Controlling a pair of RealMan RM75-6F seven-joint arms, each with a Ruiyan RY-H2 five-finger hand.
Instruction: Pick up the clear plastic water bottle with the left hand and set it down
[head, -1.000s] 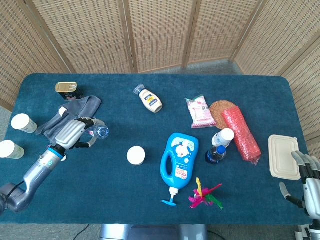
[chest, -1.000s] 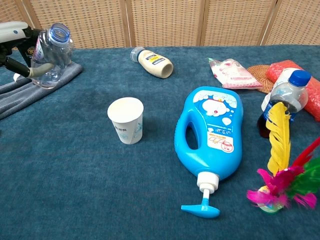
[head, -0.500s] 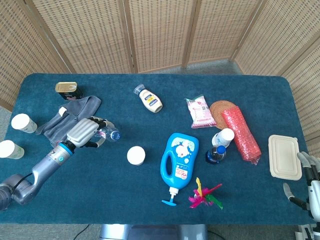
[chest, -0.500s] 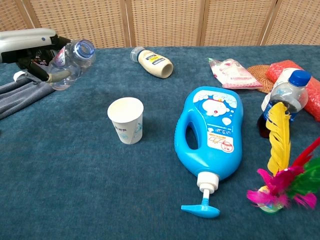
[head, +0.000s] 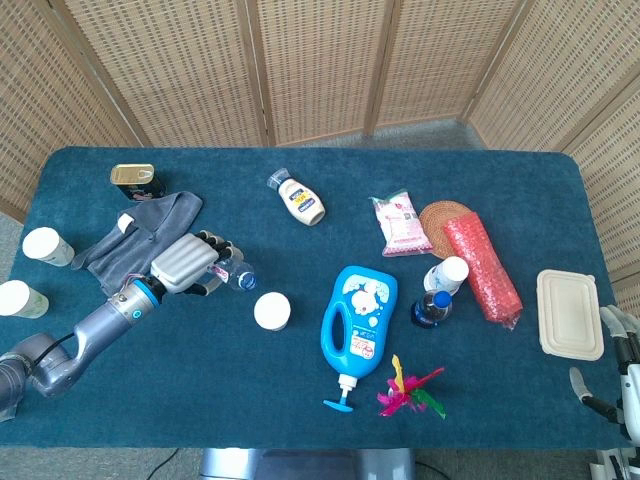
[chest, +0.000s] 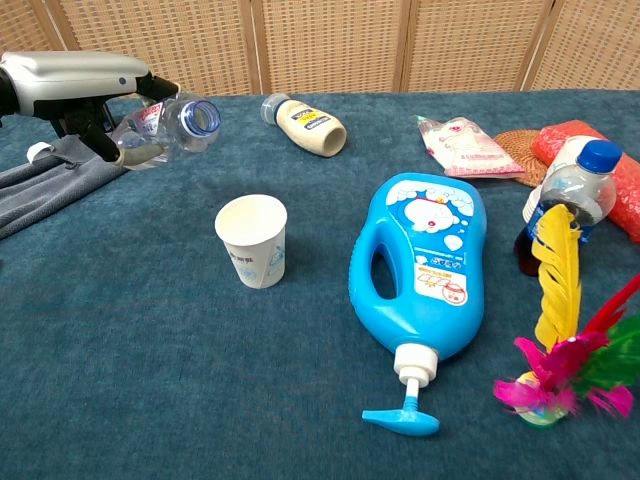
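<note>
Left hand fingers clasp the clear bottle, its label unreadable, uncapped.

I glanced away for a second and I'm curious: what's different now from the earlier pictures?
The left hand, still holding the clear water bottle, has carried it rightward off the grey cloth toward the paper cup, tipping it nearly flat. The right hand has barely moved. Everything else stayed put.

Blue-clothed table (paper cup, detergent jug)
</note>
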